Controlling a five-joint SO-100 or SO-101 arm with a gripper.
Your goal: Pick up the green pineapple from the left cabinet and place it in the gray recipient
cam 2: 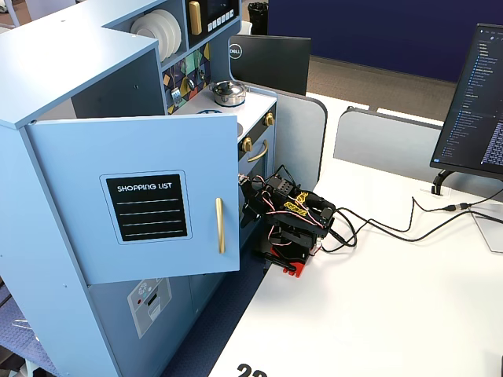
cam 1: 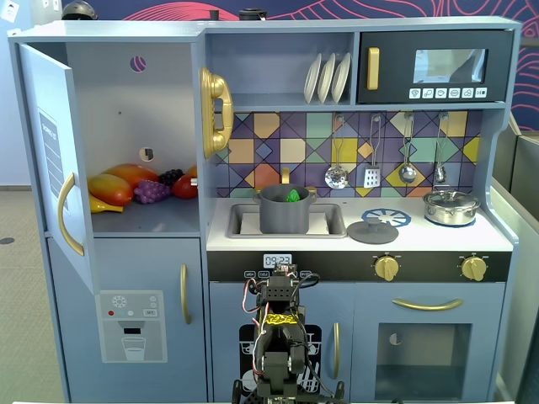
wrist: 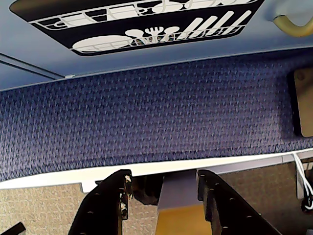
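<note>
Green pineapple inside gray recipient — tool empty

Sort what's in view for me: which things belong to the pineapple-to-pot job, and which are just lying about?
Job:
- green pineapple, already in the gray pot
- left cabinet, door open
- gripper, open, folded low in front of the kitchen

Lying about:
- mangoes and grapes in the cabinet
- gray lid
- silver lidded pot
- plates
- hanging utensils
</note>
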